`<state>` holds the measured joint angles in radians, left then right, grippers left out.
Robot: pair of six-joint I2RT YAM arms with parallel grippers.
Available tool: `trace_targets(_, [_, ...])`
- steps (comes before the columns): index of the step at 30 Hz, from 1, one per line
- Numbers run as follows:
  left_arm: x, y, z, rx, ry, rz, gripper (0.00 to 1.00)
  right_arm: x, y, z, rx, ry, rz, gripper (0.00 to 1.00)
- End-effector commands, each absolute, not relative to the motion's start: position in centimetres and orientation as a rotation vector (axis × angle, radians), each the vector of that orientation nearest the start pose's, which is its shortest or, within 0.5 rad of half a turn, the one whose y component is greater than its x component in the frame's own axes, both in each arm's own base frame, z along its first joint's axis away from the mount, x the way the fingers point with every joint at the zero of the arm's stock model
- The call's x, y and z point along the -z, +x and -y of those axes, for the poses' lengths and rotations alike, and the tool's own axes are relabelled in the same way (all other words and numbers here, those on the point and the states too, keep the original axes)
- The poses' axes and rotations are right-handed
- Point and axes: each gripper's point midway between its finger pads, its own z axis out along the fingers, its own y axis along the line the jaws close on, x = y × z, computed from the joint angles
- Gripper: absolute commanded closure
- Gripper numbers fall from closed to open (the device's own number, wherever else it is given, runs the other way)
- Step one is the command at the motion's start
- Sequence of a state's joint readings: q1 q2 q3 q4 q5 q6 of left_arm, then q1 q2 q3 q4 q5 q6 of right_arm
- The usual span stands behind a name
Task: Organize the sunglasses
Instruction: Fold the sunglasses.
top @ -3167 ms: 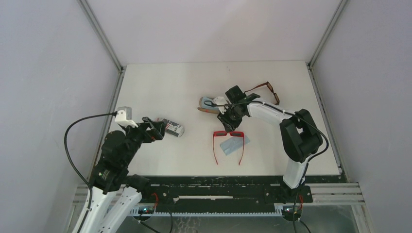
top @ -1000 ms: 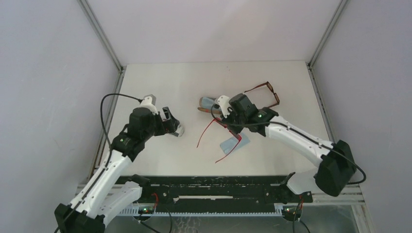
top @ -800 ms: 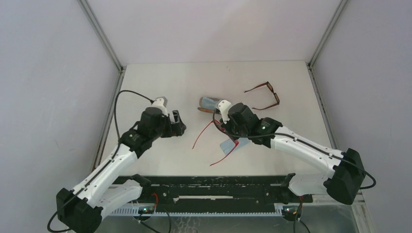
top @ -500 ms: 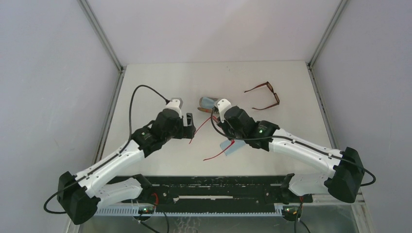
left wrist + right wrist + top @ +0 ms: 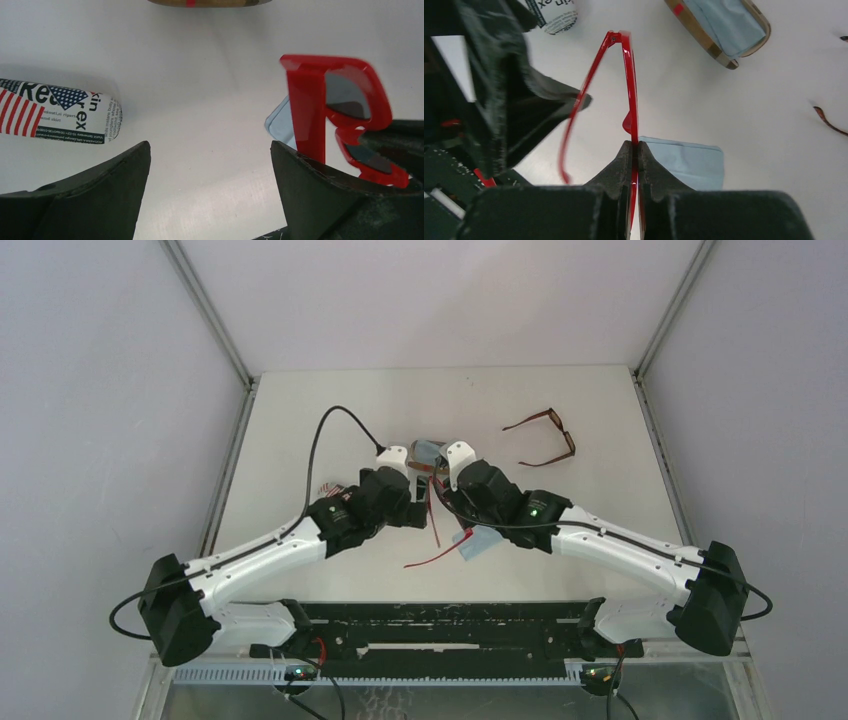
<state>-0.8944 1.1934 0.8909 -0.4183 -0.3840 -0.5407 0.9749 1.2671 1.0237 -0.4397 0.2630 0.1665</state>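
White flat tabletop (image 5: 330, 410) is carrying everything. Left gripper (image 5: 210, 155) is hanging with fingers spread wide, gripping nothing, just beside the bright red plastic sunglasses (image 5: 310, 100). Right gripper (image 5: 634, 145) is pinching their front frame at mid-table, near a light blue cloth (image 5: 689, 160). Slim dark brown sunglasses (image 5: 562, 435) are lying far right, well apart.

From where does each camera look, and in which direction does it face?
Top external: high behind the bases, facing down on the table; both arms show.
Left wrist: faces the table through the open left gripper; flag-print case left.
Right wrist: looks along the shut right gripper clamping the red sunglasses.
All share those sunglasses.
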Motion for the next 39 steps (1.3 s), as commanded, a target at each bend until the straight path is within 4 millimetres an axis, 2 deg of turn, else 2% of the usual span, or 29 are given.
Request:
trace_targets(1, [-19.6,26.3,26.3,0.469,0.146,-2.131,0.05,-20.7,22.8,-30.4,-0.495,-0.691,-2.063,1.00])
trace_targets(5, [-20.7,26.8,27.5,0.497,0.166,-2.113,0.02,-20.1,22.3,-30.8,-0.518,-0.642,-2.095,1.00])
trace_targets(8, [-21.5,26.9,27.3,0.491,0.174,-2.096,0.01,-19.9,22.9,-29.8,-0.472,-0.565,-2.106,1.00])
trace_targets(11, [-22.3,26.6,25.9,0.462,0.164,-2.072,0.01,-19.3,24.5,-27.0,-0.332,-0.441,-2.128,1.00])
trace_targets(15, [-23.4,25.4,24.0,0.452,0.189,-2.038,0.03,-18.6,27.5,-22.0,-0.190,-0.188,-2.173,1.00])
trace_targets(18, [-23.3,24.0,23.6,0.483,0.252,-2.034,0.04,-18.8,29.5,-19.1,-0.274,0.023,-2.193,1.00])
trace_targets(21, [-22.5,22.6,23.6,0.490,0.325,-2.031,0.04,-20.1,31.4,-15.9,-0.324,0.238,-2.151,1.00])
trace_targets(23, [-22.1,22.0,23.8,0.498,0.358,-2.031,0.05,-21.3,31.8,-14.8,-0.367,0.304,-2.117,1.00])
trace_targets(26, [-20.6,21.8,24.1,0.479,0.373,-2.064,0.06,-23.1,31.6,-15.1,-0.451,0.304,-2.074,1.00])
trace_targets(31, [-19.0,23.2,24.4,0.379,0.335,-2.118,0.09,-24.4,29.9,-17.5,-0.556,0.189,-2.066,1.00])
trace_targets(36, [-19.9,24.7,24.6,0.320,0.273,-2.109,0.09,-23.8,27.7,-20.2,-0.552,0.031,-2.095,1.00])
trace_targets(39, [-20.7,25.2,24.9,0.309,0.262,-2.099,0.10,-23.3,26.9,-20.9,-0.537,-0.034,-2.109,1.00])
